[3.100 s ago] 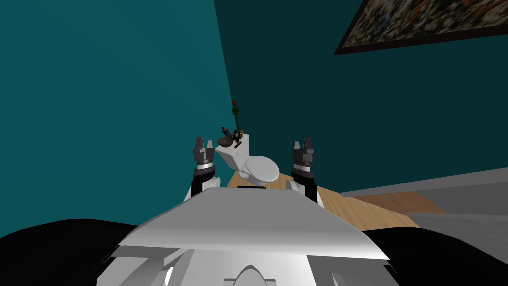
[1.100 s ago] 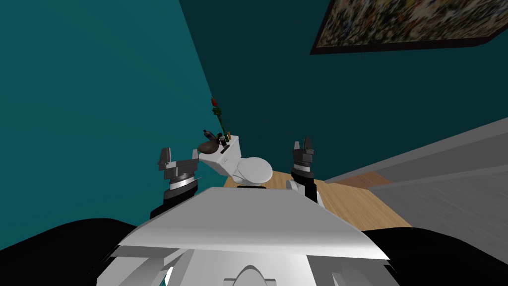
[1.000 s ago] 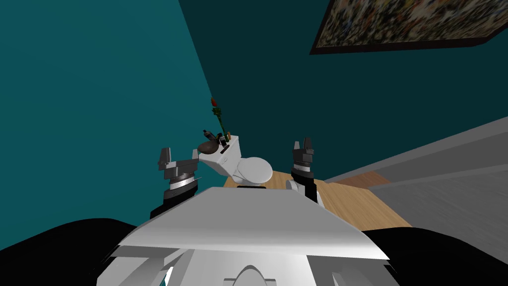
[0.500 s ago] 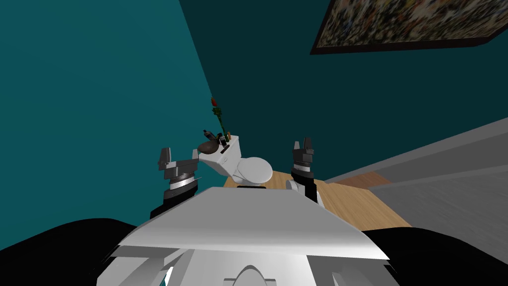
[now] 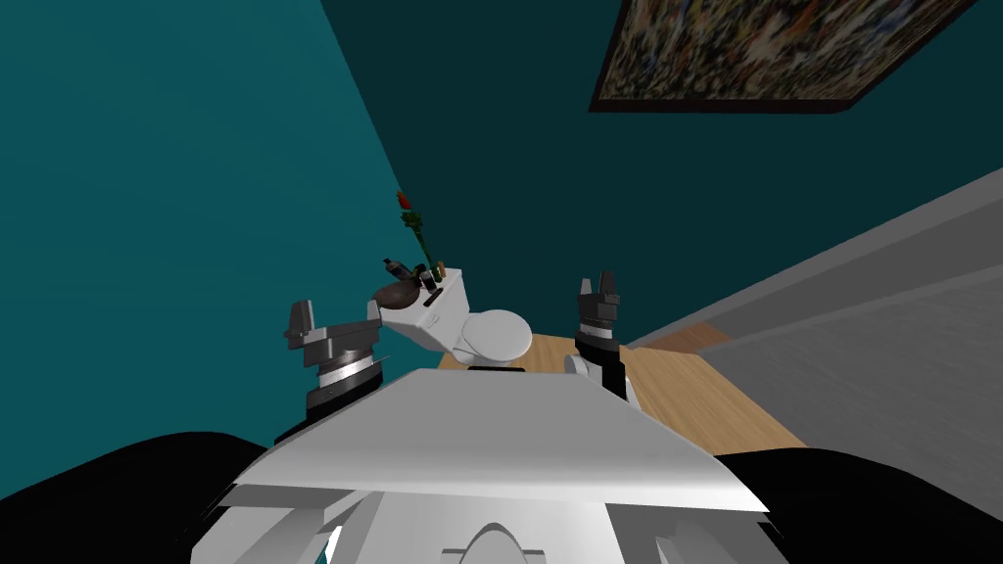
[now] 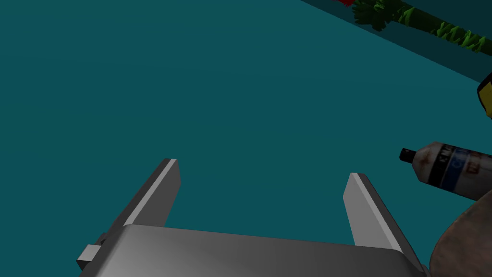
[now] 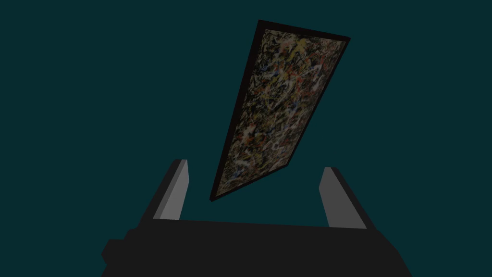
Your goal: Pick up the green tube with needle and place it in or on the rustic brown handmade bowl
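Brown bowl [image 6: 462,243] cut off beside spread left pincer [image 6: 263,169], tank clutter [image 5: 423,278] indistinct

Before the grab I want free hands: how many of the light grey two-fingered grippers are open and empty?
2. The left gripper is open beside the dark brown round bowl on the white toilet tank; the right gripper is open, raised to the tank's right.

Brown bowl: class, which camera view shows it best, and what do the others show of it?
The head view: the whole brown bowl sits on the toilet tank, near the left gripper. The left wrist view catches just a slice of its rim. The right wrist view faces elsewhere.
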Controlling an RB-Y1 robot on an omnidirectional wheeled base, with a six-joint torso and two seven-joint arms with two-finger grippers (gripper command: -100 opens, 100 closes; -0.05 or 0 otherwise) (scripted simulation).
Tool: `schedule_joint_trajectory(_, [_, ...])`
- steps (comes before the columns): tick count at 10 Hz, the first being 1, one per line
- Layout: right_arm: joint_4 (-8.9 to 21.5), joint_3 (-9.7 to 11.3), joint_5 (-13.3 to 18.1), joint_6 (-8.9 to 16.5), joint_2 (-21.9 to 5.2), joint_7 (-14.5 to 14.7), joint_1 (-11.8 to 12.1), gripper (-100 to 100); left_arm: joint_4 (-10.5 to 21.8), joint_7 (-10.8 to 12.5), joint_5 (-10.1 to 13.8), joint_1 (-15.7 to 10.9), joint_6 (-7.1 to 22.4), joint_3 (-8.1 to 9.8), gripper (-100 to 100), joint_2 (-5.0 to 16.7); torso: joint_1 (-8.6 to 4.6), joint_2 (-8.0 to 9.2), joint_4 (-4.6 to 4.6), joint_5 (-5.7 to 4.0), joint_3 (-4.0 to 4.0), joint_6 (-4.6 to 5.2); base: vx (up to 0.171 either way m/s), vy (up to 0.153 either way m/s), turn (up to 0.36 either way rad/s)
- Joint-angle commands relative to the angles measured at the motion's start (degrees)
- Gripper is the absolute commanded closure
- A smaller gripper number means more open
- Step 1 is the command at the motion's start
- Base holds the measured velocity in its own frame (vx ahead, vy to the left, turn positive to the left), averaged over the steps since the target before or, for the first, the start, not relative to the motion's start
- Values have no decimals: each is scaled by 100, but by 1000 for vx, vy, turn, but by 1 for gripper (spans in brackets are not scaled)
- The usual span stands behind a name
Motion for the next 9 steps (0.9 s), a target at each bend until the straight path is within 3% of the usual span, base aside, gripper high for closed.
schedule_joint_trajectory(1, [0,0,0,0,0,0,0,0,-27,-53,160,66,-31,-25,-100,-28,0,0,0,0,0,0,-2,-20,-51])
schedule_joint_trajectory(3, [0,0,0,0,0,0,0,0,-111,-200,554,338,-153,-63,-100,-95,5,4,1,1,2,0,-6,-23,-174])
schedule_joint_trajectory(6, [0,0,0,0,0,0,0,0,-156,-282,914,493,-220,-87,-100,-129,7,6,2,2,4,-1,-4,-15,-66])
schedule_joint_trajectory(9, [0,-1,0,0,0,0,0,0,-246,-461,1432,835,-366,-146,-100,-196,18,7,2,4,4,-2,-9,6,-114])
